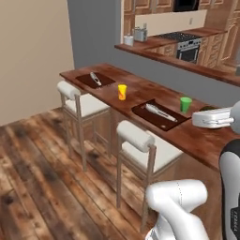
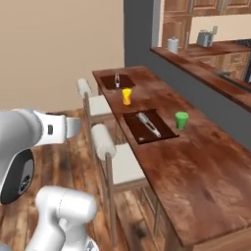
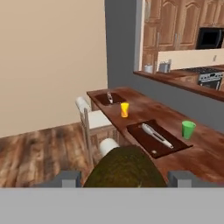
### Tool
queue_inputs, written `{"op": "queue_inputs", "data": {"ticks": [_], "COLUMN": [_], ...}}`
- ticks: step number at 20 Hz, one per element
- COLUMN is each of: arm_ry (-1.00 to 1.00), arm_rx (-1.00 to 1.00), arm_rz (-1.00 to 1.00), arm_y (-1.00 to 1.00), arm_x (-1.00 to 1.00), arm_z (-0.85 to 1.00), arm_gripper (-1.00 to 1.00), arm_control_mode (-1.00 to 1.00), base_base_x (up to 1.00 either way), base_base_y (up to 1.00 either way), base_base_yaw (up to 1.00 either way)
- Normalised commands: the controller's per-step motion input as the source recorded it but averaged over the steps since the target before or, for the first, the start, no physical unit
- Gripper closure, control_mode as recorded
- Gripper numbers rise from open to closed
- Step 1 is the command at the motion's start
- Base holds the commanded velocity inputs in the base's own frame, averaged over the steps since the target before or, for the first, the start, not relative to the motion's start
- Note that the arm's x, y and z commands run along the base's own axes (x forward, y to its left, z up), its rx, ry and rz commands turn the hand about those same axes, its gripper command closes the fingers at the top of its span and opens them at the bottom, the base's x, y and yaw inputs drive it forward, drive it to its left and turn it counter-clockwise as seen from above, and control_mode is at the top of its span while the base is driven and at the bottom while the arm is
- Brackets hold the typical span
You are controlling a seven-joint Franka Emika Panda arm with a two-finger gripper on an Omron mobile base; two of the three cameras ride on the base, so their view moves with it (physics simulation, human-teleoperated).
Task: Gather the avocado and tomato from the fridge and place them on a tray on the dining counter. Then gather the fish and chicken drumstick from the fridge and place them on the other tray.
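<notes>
With our gripper (image 3: 124,177) clenched around the avocado (image 3: 124,168), short of the near tray (image 3: 159,139) on the dining counter (image 3: 205,153), we risk it slipping from our grasp or rolling off once released.

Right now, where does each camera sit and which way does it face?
Left base view: behind the arm's left, facing forward and down along the dining counter; white arm lower right.
Right base view: behind its right, same counter; arm lower left.
Hand view: on the hand, looking along the gripper, past the avocado it holds.
Shared: near tray, far tray, yellow cup, green cup.
</notes>
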Motion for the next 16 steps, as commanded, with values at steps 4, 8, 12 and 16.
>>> {"op": "queue_inputs", "data": {"ticks": [4, 8, 12, 16], "arm_ry": [0.0, 0.0, 0.0, 0.0], "arm_rx": [0.0, 0.0, 0.0, 0.0], "arm_rz": [0.0, 0.0, 0.0, 0.0], "arm_y": [0.0, 0.0, 0.0, 0.0], "arm_x": [0.0, 0.0, 0.0, 0.0], "arm_z": [0.0, 0.0, 0.0, 0.0], "arm_gripper": [1.0, 1.0, 1.0, 1.0], "arm_control_mode": [1.0, 1.0, 1.0, 1.0], "base_base_x": [1.0, 1.0, 1.0, 1.0], "base_base_y": [-0.67, -0.09, -0.07, 0.26], "base_base_yaw": [-0.02, -0.07, -0.12, -0.23]}}
